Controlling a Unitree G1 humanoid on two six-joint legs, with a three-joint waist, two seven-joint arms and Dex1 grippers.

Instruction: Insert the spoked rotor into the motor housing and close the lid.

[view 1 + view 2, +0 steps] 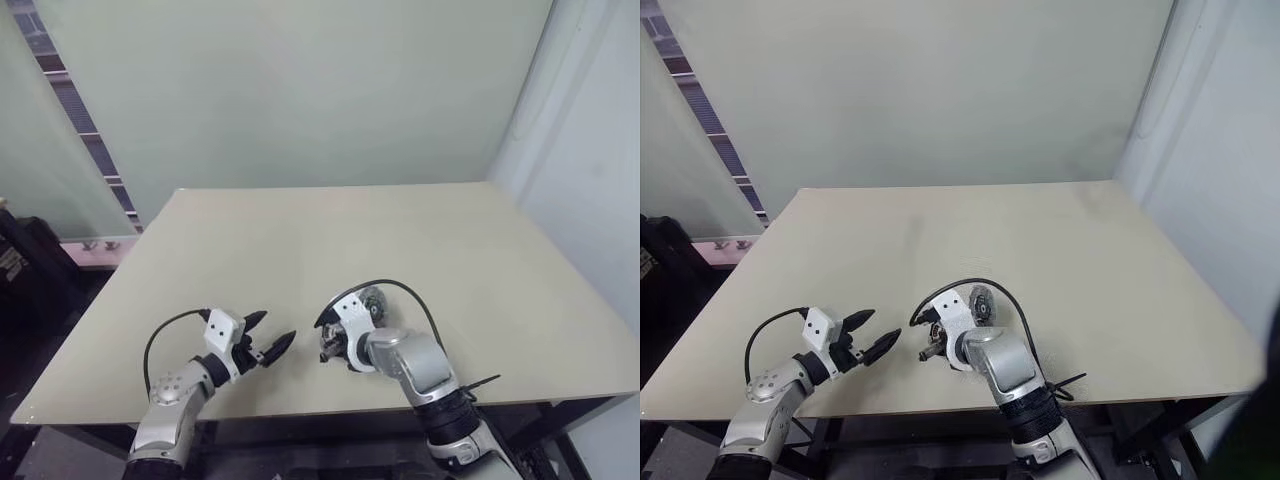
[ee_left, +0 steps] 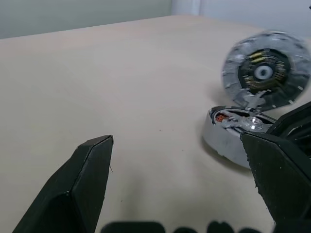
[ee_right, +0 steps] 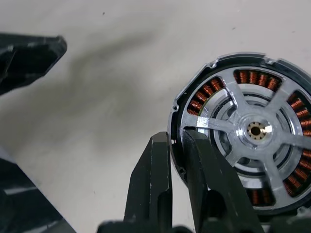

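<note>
While spread wide and bare across the middle of the scene, the beige table (image 1: 330, 240) carries both arms near its front edge. Left arm raised from the near left corner, forearm angled inward, left gripper (image 1: 268, 336) roughly level and aimed toward the other hand, its two black fingers (image 2: 77, 184) splayed wide apart with nothing between them. Right arm bent over from the near right, wrist pitched steeply down, right gripper (image 3: 179, 145) narrowed almost shut, one finger outside and one inside the wall, pinching the rim of the motor housing (image 3: 194, 104). Housing resting on the table close to the front edge, between the two hands, just beyond the left fingertips. Lid (image 2: 266, 70) standing upright, hinged open at the housing's far rim, finned edge and dark centre facing the left wrist camera. Spoked rotor (image 3: 252, 131) already seated inside the housing, silver spokes over the copper-orange windings, brass-coloured hub at the centre.
</note>
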